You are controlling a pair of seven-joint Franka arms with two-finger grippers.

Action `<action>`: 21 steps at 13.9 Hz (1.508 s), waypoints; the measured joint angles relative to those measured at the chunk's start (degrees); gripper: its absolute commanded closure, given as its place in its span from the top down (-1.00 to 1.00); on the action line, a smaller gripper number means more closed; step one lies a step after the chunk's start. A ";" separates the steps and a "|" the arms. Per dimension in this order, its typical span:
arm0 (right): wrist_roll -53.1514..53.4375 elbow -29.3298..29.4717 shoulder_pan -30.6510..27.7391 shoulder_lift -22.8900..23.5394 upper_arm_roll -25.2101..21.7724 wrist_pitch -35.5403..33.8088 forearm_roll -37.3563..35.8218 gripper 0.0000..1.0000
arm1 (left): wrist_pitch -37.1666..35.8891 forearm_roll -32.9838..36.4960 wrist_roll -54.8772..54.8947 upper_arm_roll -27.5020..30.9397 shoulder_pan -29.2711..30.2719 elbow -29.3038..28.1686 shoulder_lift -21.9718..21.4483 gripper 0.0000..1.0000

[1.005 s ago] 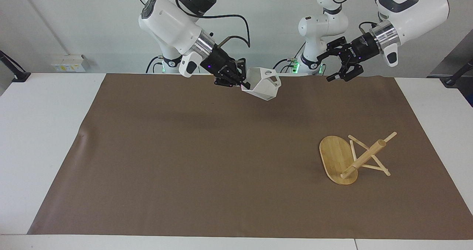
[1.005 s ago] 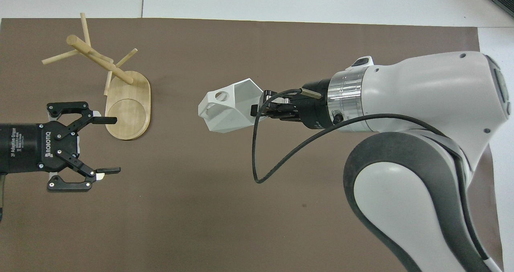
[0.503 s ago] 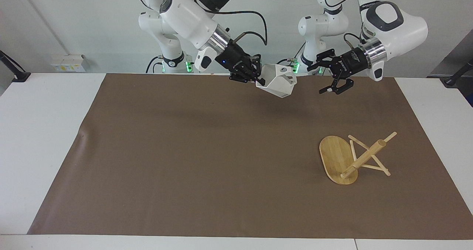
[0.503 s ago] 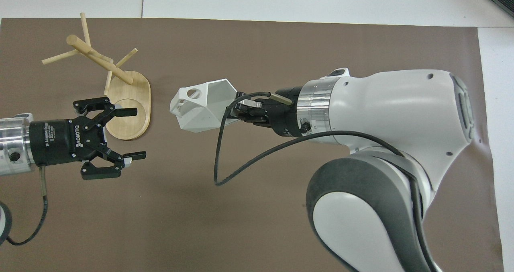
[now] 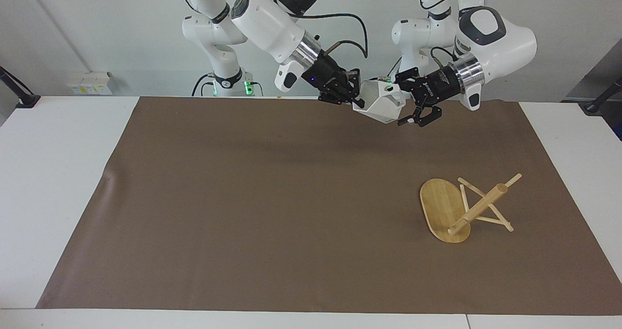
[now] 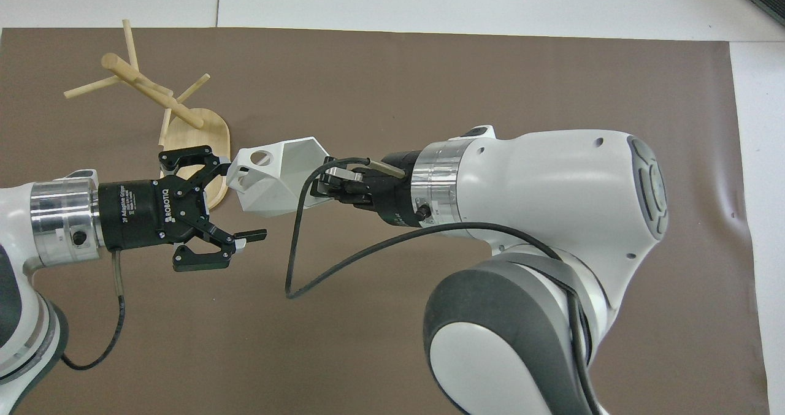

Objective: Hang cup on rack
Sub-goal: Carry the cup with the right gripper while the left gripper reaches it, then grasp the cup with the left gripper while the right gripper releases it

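Note:
The white faceted cup (image 5: pixel 380 106) (image 6: pixel 273 179) hangs in the air over the middle of the mat. It is tipped on its side, and my right gripper (image 5: pixel 354 100) (image 6: pixel 320 189) is shut on its rim. My left gripper (image 5: pixel 404 101) (image 6: pixel 243 201) is open at the cup's handle end, one finger on each side of it. I cannot tell whether they touch. The bamboo rack (image 5: pixel 478 207) (image 6: pixel 153 93) sits on the mat toward the left arm's end. Its post slants off the oval base (image 5: pixel 437 205) (image 6: pixel 211 134).
A brown mat (image 5: pixel 243 198) (image 6: pixel 429 84) covers most of the white table (image 5: pixel 58 173). A black cable (image 6: pixel 294 262) loops down from the right wrist. Both arms crowd the space above the mat.
The right arm has carried the cup toward the left arm's end. The left gripper has come in to meet it and now has its open fingers at the handle end.

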 measured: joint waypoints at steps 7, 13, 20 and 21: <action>0.00 0.00 0.07 0.38 0.00 0.09 0.00 -1.00 | 0.00 0.00 6.83 0.02 -0.15 0.00 0.16 1.00; 0.00 -0.03 0.14 0.38 0.00 0.05 0.00 -1.00 | 0.82 -0.04 7.17 0.00 -1.18 0.03 0.51 0.57; 0.00 -0.04 0.11 0.36 -0.04 -0.51 0.00 -1.00 | 1.55 -0.47 7.84 0.35 -1.23 0.12 0.68 -1.00; 0.00 -0.03 0.11 0.35 -0.05 -0.51 0.00 -0.99 | 1.56 -0.47 7.85 0.35 -1.24 0.13 0.68 -1.00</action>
